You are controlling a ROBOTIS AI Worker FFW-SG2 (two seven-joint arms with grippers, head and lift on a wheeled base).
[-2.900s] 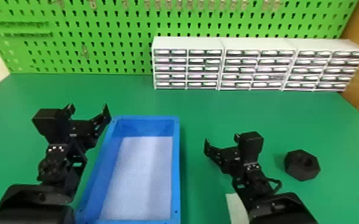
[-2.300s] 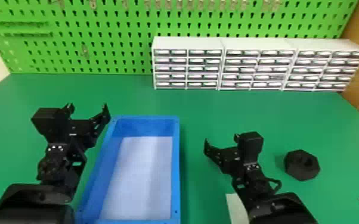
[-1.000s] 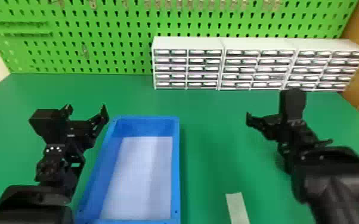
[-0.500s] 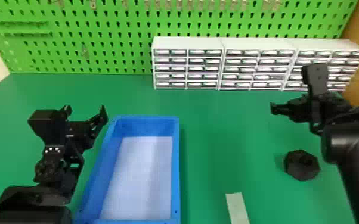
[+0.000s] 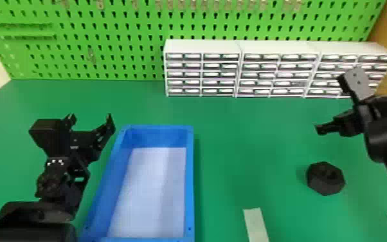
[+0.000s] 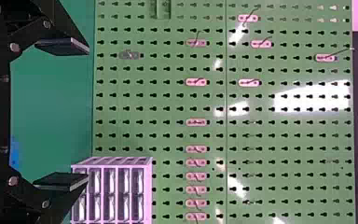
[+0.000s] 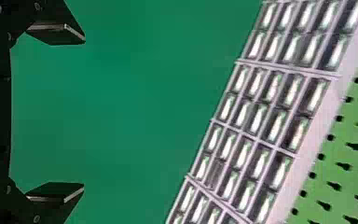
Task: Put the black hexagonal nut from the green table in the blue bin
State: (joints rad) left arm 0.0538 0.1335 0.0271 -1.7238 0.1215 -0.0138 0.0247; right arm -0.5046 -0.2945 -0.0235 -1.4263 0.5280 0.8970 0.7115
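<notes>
Green worktop (image 5: 244,151), with a pale strip (image 5: 256,225) lying nearest. To the left, blue bin (image 5: 189,180), pale inside and open on top. Just beside its left rim, left gripper (image 5: 90,121), empty, with fingers spread wide apart. To the right, well apart from the bin, black hexagonal nut (image 5: 319,180), resting flat on the worktop. Past the nut, raised over the worktop, right gripper (image 5: 324,128), also empty and, in the right wrist view, wide open. Farther back, white drawer units (image 5: 202,46) in a row before a green pegboard (image 5: 119,35).
</notes>
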